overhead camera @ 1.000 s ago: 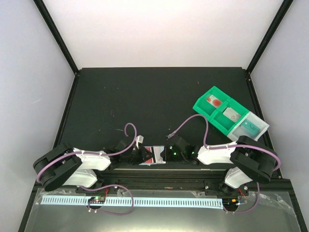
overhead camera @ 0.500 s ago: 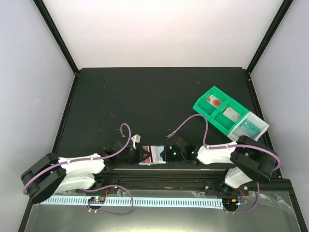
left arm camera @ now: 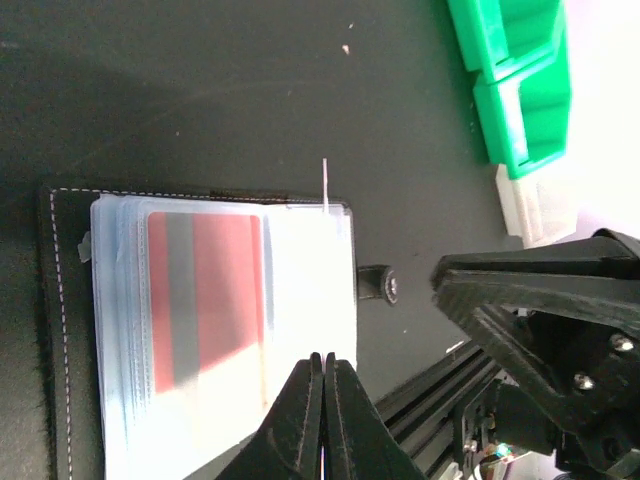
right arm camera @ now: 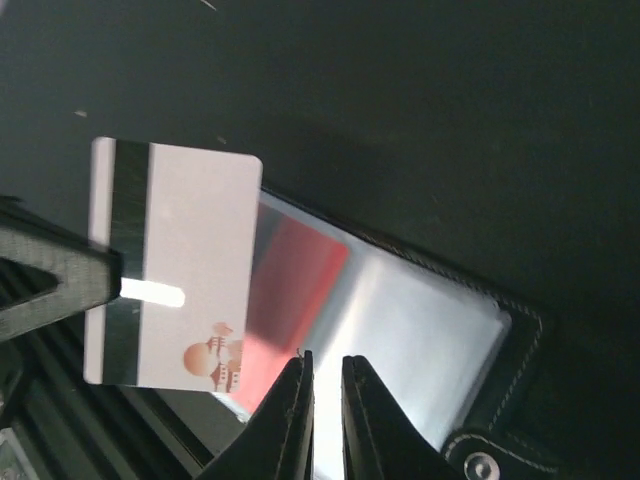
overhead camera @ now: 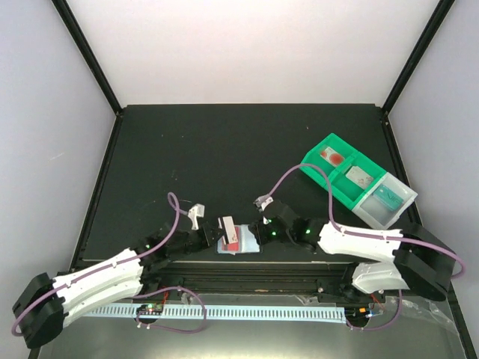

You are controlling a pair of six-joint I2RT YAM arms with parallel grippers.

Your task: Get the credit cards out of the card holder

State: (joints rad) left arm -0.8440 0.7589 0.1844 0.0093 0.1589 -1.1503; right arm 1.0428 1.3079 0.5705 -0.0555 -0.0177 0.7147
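The black table (overhead camera: 224,142) carried the open card holder (overhead camera: 241,244) at lower centre and a green-and-clear tray (overhead camera: 329,187) at the right of frame.

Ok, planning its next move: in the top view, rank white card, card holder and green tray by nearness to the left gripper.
From the left gripper:
1. white card, clamped in its jaws.
2. card holder, just right of it.
3. green tray, far right, further back.

Card (right arm camera: 170,260) over card holder (left arm camera: 310,300), tray (overhead camera: 355,179) right
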